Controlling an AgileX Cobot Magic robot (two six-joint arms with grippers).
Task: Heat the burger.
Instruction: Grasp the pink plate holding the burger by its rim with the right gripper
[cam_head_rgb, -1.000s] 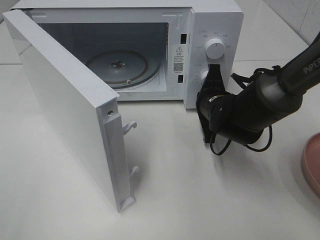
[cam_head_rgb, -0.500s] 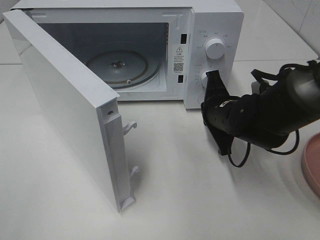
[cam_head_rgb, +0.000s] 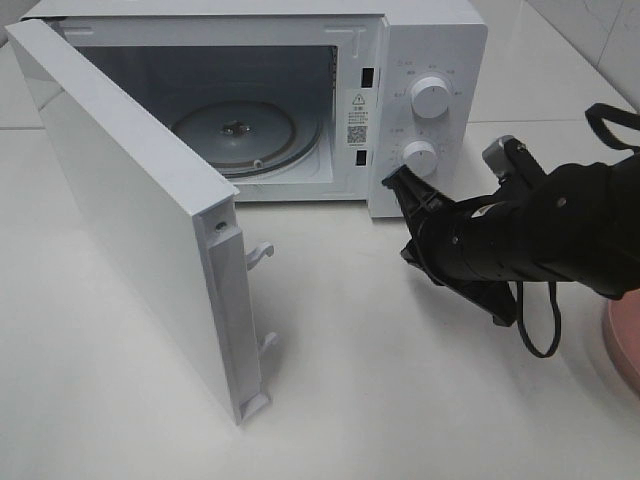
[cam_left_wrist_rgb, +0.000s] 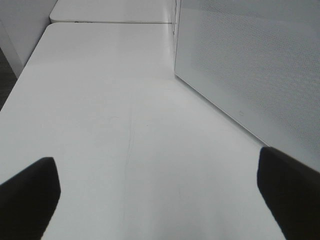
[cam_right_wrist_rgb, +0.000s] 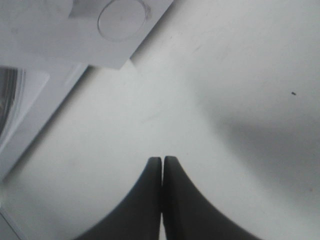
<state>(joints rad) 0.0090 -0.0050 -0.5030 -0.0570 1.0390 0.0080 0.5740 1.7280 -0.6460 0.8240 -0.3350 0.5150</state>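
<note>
Table (cam_head_rgb: 400, 400) white, with a white microwave (cam_head_rgb: 430, 40) at the back. Its door (cam_head_rgb: 130, 220) is swung wide toward the camera, hinge side on the left, latch hooks showing on its free edge. The cavity holds only the glass turntable (cam_head_rgb: 235, 135). A sticker (cam_head_rgb: 358, 118) on the front frame right of the cavity carries a warning triangle, lines of print and a QR-type square, but the print is too small to read. On the control panel sit an upper knob (cam_head_rgb: 430, 97) and a lower knob (cam_head_rgb: 420, 157), both ringed by faint grey marks that are illegible. The right gripper (cam_head_rgb: 397, 183) is clenched, its two black fingers pressed flat together with nothing between them. It lies low over the table just in front of the control panel, its tip near the lower knob but apart from it. In the right wrist view the shut fingertips (cam_right_wrist_rgb: 162, 161) hang over bare table, with a round knob at the panel's edge beyond. The left gripper (cam_left_wrist_rgb: 156, 157) is released, jaws spread wide and empty above the tabletop, a dotted white panel (cam_left_wrist_rgb: 250, 65) standing beside it. The edge of a pink plate (cam_head_rgb: 625, 345) shows at the far right of the high view. The burger appears in no view, so I cannot tell where it sits.
</note>
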